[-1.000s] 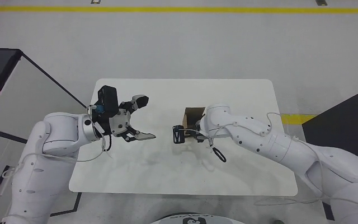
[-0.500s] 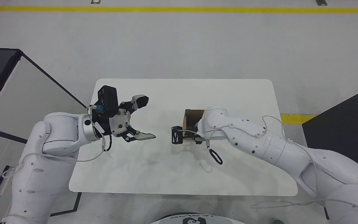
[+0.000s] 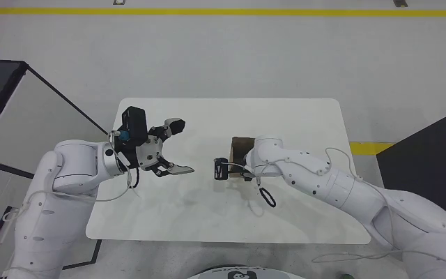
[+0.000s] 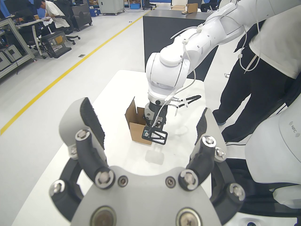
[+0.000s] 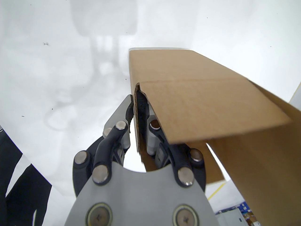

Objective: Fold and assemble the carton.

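Top view first: carton (image 3: 242, 144) standing near the middle of the table (image 3: 300, 118), largely tucked under the right arm's wrist. Right gripper (image 3: 221, 169) hard against its front side. Left gripper (image 3: 182, 147) spread wide, holding nothing, well apart from the box.

Over to the left wrist view: small brown box upright, open at the top, one flap sticking up. Looks light. Thin corrugated board, probably stiff across the panels, quick to bend at the creases and easy to crush. Best taken by a wall edge near a crease.

Right wrist view now: fingers (image 5: 121, 114) closed narrow on a carton wall, board edge pinched between them. Inner finger half hidden behind a folded flap. Underside out of sight, so no telling how the bottom flaps lie.
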